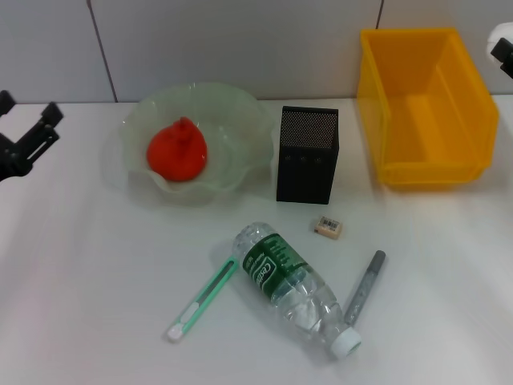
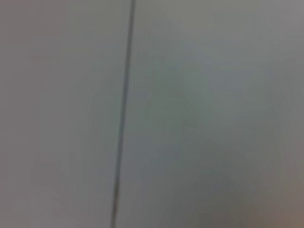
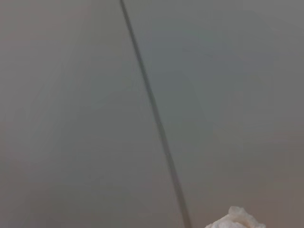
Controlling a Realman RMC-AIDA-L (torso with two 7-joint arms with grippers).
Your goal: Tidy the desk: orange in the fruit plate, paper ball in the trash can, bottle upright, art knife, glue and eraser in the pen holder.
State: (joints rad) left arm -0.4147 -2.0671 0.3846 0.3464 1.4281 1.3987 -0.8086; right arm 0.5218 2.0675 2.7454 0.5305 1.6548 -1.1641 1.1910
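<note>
The orange (image 1: 176, 152) lies in the pale green fruit plate (image 1: 244, 112). The clear bottle (image 1: 292, 285) lies on its side at the table's front, white cap toward the front right. A green art knife (image 1: 200, 298) lies to its left and a grey glue stick (image 1: 365, 287) to its right. The beige eraser (image 1: 329, 227) lies just in front of the black mesh pen holder (image 1: 307, 152). My right gripper (image 1: 505, 56), at the upper right edge, holds the white paper ball (image 1: 500, 34) just to the right of the yellow trash can (image 1: 425, 104); the ball also shows in the right wrist view (image 3: 235, 219). My left gripper (image 1: 30, 108) is open and empty at the far left.
A grey panelled wall with dark seams (image 2: 121, 123) stands behind the white table (image 1: 96, 281). The pen holder stands between the plate and the trash can.
</note>
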